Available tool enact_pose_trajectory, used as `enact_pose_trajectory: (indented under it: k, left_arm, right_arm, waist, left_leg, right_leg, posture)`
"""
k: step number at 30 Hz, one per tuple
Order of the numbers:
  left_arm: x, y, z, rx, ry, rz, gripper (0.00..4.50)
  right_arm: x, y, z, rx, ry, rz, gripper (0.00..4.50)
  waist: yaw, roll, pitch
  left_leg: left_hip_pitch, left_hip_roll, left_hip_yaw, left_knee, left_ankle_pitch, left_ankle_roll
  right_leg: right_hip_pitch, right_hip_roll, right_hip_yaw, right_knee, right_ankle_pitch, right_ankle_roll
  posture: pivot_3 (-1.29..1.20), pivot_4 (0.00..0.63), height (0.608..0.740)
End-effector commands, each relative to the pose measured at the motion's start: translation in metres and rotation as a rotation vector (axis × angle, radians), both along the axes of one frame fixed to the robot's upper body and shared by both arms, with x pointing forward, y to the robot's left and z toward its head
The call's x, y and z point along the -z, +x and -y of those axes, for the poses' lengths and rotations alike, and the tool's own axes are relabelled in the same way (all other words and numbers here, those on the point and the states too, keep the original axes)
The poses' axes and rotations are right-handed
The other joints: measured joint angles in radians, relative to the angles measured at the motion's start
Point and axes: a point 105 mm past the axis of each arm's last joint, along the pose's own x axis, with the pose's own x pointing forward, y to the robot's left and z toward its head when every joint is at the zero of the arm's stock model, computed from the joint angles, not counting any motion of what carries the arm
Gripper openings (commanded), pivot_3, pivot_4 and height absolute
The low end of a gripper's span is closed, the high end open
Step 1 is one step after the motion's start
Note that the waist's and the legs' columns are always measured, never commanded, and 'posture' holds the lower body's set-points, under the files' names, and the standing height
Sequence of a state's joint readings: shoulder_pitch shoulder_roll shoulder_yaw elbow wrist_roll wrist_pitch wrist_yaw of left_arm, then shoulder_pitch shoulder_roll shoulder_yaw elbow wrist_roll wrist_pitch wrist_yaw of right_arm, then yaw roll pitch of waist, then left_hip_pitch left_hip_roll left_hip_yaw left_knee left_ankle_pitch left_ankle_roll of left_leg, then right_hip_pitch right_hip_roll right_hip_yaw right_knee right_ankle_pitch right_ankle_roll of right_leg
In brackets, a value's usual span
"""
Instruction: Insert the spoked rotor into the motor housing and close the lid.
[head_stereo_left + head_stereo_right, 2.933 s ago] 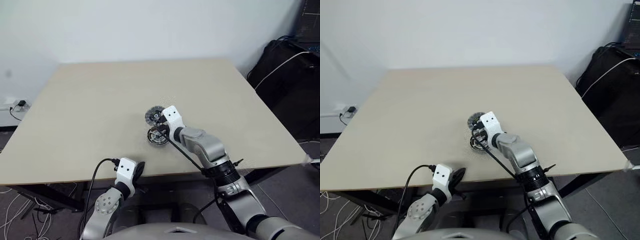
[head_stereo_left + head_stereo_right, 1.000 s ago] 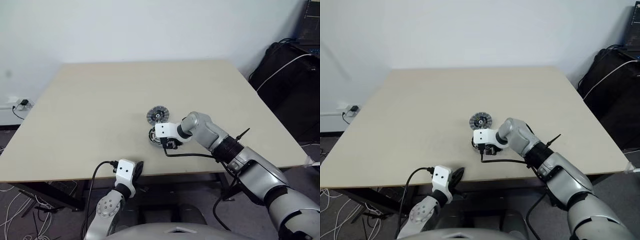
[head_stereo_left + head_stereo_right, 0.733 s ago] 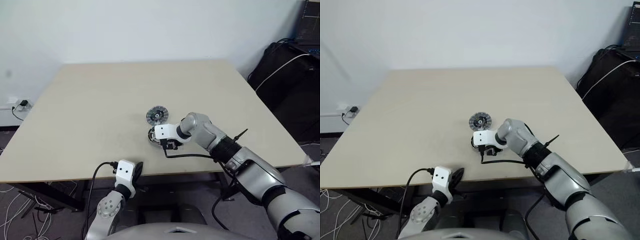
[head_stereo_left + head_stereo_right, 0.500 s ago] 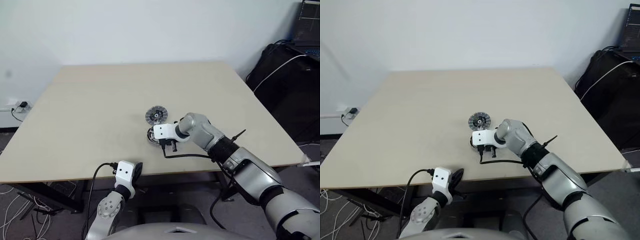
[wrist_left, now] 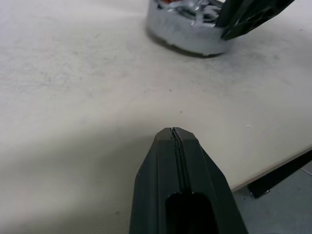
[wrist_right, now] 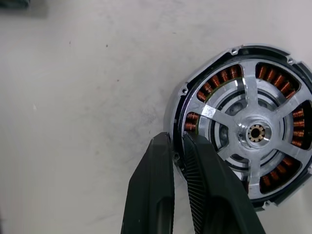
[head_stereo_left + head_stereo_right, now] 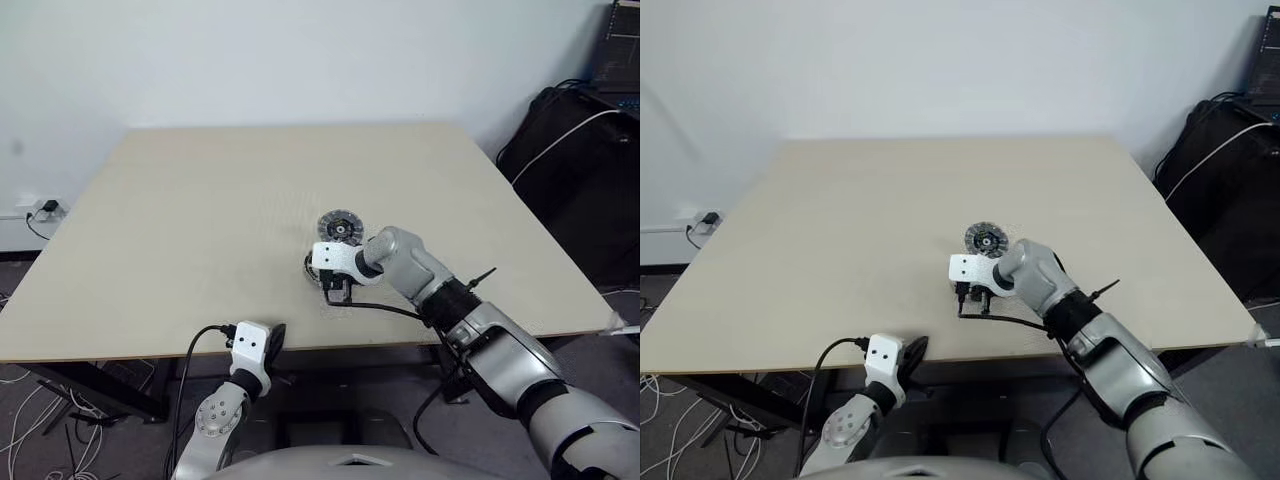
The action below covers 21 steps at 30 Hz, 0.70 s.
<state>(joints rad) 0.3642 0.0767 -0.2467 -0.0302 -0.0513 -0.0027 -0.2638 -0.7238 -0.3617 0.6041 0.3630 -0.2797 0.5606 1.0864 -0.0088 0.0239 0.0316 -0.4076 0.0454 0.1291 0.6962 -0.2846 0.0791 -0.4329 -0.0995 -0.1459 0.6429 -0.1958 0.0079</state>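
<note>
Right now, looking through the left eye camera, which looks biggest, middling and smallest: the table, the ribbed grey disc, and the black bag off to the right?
1. The table, by far the largest.
2. The black bag; it sits farther back and is cut off by the frame, so its true size is unsure.
3. The lid, the small ribbed grey disc lying on the table.

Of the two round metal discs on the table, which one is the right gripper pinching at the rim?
The motor housing, with copper windings showing between the spoked rotor's silver spokes. The right gripper pinches its rim, while the grey ribbed lid lies untouched, farther from the robot.
</note>
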Motion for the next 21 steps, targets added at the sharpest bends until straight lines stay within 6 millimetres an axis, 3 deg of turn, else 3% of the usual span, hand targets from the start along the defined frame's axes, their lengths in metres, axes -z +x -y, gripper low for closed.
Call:
enact_pose_trajectory:
  k: [1,7,13,21]
  left_arm:
    - [-0.015,0.005,0.006,0.009,-0.028,0.048,0.0]
    - [-0.017,0.005,0.007,0.018,-0.031,0.048,0.0]
    - [-0.025,0.006,0.011,0.033,-0.03,0.052,0.0]
    - [-0.033,0.005,0.013,0.033,-0.032,0.049,0.0]
  right_arm:
    - [-0.026,0.001,0.001,0.102,0.091,0.013,0.11]
    - [-0.03,-0.013,-0.001,0.28,0.151,-0.065,0.11]
    - [-0.037,-0.031,-0.023,0.372,0.214,-0.157,0.11]
    - [-0.035,-0.018,-0.042,0.559,0.263,-0.201,0.1]
  waist:
    - [0.0,0.0,0.0]
    - [-0.001,0.0,0.0]
    - [-0.003,0.0,0.0]
    - [-0.005,-0.001,0.0]
  left_leg:
    - [-0.003,0.0,0.0,0.0,0.0,0.0]
    - [-0.008,0.0,0.001,0.0,0.002,0.003]
    - [-0.008,0.0,0.0,0.0,0.0,0.0]
    - [-0.008,0.0,0.001,0.0,0.0,0.0]
  right_leg:
    - [-0.003,0.0,0.0,0.0,0.0,0.0]
    - [-0.009,0.002,0.0,0.001,0.001,0.0]
    - [-0.009,0.002,0.0,0.001,0.0,-0.001]
    - [-0.009,0.004,0.0,0.002,0.0,-0.001]
  posture:
    - [0.0,0.0,0.74]
    - [0.0,0.0,0.74]
    - [0.0,0.0,0.74]
    - [0.0,0.0,0.74]
